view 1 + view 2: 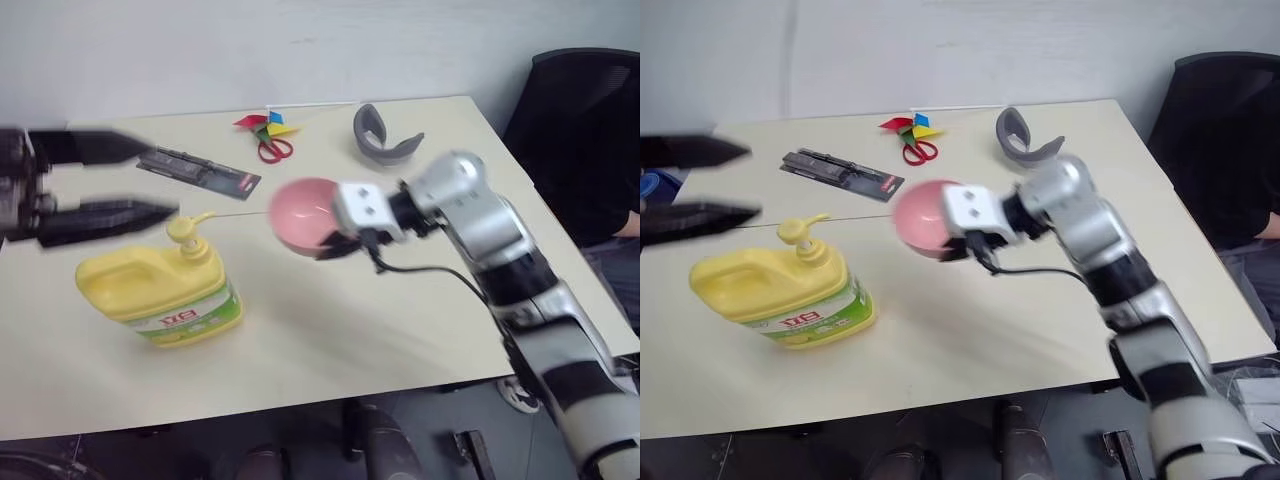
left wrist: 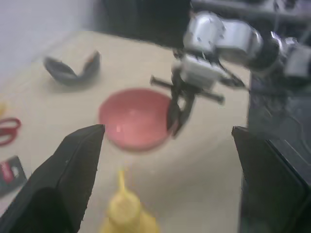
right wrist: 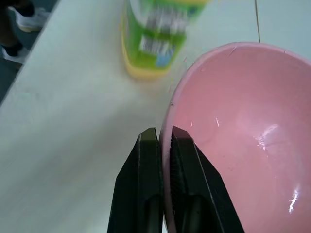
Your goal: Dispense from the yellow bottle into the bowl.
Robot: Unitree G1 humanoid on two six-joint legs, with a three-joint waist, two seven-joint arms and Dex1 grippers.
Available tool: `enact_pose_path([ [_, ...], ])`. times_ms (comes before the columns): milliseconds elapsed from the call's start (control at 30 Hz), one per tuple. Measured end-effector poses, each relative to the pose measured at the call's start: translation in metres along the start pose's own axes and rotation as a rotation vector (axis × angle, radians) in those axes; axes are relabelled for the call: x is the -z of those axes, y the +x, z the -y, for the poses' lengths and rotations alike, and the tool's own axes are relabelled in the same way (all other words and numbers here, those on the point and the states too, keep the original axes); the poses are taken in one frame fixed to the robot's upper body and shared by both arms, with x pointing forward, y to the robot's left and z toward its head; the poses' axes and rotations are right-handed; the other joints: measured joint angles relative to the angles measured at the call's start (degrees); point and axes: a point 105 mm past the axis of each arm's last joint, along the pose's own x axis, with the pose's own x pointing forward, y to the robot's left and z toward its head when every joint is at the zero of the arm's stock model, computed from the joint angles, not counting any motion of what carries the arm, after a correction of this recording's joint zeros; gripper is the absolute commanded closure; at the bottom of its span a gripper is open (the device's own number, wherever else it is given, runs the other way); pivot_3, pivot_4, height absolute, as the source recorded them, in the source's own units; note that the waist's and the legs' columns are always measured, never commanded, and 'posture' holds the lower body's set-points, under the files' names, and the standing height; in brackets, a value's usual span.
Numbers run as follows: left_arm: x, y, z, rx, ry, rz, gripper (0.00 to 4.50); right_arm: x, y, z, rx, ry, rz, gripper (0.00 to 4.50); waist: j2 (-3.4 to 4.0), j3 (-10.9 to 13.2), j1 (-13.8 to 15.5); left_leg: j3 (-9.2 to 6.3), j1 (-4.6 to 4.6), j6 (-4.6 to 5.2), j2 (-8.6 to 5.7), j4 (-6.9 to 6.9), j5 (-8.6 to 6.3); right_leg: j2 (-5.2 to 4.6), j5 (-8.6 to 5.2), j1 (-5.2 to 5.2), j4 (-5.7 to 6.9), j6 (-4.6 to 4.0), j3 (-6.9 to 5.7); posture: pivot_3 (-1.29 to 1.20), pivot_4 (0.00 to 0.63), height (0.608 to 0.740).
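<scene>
Right claw [image 3: 164, 145] grips the pink bowl [image 1: 305, 212] by its rim (tilted, beside the yellow bottle [image 1: 160, 290]); left claw [image 1: 150, 180] gapes wide.

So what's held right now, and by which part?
The right gripper pinches the pink bowl by its rim. The left gripper is open and holds nothing.
</scene>
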Motion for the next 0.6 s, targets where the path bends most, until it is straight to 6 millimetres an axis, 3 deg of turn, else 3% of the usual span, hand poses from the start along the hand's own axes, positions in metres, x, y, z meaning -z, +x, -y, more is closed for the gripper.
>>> enact_pose_path([
  [133, 0.029, -0.004, 0.014, 0.087, -0.029, -0.169, 0.05, 0.037, 0.004, -0.019, 0.071, 0.094, -0.045, 4.50, -0.09, 0.16, -0.69, 0.16, 0.10, -0.26, 0.07, -0.13, 0.11, 0.08, -0.18, 0.00, 0.34, -0.29, 0.11, 0.00, 0.150, 0.740],
  [400, 0.044, -0.013, 0.028, 0.141, -0.012, -0.230, 0.05, 0.076, 0.015, -0.034, 0.212, 0.179, -0.095, 4.50, -0.17, 0.34, -0.30, 0.11, 0.34, -0.54, 0.20, -0.14, 0.24, 0.16, -0.39, 0.01, 0.59, -0.65, 0.24, 0.00, 0.150, 0.740],
  [600, 0.041, -0.014, 0.029, 0.135, 0.006, -0.219, 0.00, 0.087, 0.017, -0.036, 0.245, 0.210, -0.112, 2.62, -0.18, 0.34, -0.14, 0.01, 0.30, -0.49, 0.20, -0.14, 0.23, 0.16, -0.38, 0.01, 0.75, -0.63, 0.20, 0.00, 0.150, 0.740],
])
